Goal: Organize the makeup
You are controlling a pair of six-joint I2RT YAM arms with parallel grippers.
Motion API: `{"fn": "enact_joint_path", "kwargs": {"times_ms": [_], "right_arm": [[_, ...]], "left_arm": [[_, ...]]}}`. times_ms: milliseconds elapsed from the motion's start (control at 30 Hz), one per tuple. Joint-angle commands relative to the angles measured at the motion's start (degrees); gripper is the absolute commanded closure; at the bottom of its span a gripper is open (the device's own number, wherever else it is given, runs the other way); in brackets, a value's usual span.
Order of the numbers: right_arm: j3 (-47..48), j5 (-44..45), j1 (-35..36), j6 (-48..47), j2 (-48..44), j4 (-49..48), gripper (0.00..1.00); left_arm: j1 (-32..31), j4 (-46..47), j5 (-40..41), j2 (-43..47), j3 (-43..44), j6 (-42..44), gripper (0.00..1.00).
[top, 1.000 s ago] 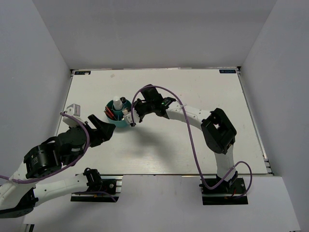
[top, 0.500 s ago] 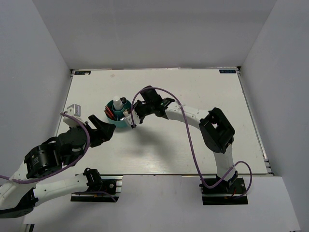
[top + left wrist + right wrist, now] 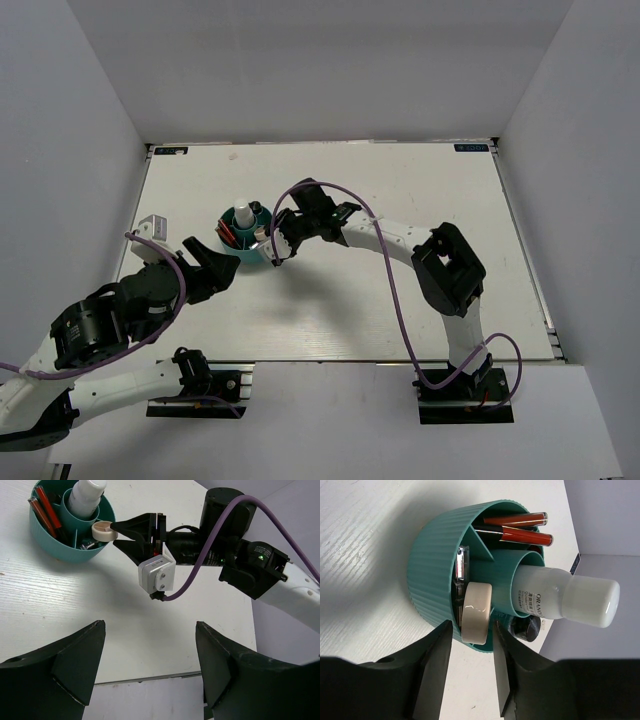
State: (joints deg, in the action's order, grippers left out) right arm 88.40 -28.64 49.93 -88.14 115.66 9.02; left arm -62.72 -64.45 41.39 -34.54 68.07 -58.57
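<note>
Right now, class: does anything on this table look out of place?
No, the makeup is in the teal holder. The right gripper has let go of a round jar in the holder.

**Hidden or cropped**

Cut off by the left wrist view's edge: teal holder (image 3: 60, 545), white bottle (image 3: 85, 497). Half hidden behind that bottle in the right wrist view: a black item (image 3: 526, 628). Too small to identify from above: the round jar (image 3: 261, 233).
</note>
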Motion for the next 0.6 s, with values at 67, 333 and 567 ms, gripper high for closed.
{"fn": "enact_joint_path", "kwargs": {"times_ms": [67, 333, 567], "right_arm": [[1.16, -0.62, 0.25, -0.46, 0.27, -0.66, 0.54], [-0.68, -0.71, 0.25, 0.69, -1.39, -2.95, 0.50], [-2.44, -0.10, -0.10, 2.62, -3.50, -4.27, 0.36]], "left_arm": [[0.23, 0.55, 2.38, 0.09, -0.13, -3.84, 0.18], [0.23, 0.72, 2.38, 0.09, -0.13, -3.84, 0.18], [0.23, 1.16, 2.30, 0.09, -0.13, -3.57, 0.18]]}}
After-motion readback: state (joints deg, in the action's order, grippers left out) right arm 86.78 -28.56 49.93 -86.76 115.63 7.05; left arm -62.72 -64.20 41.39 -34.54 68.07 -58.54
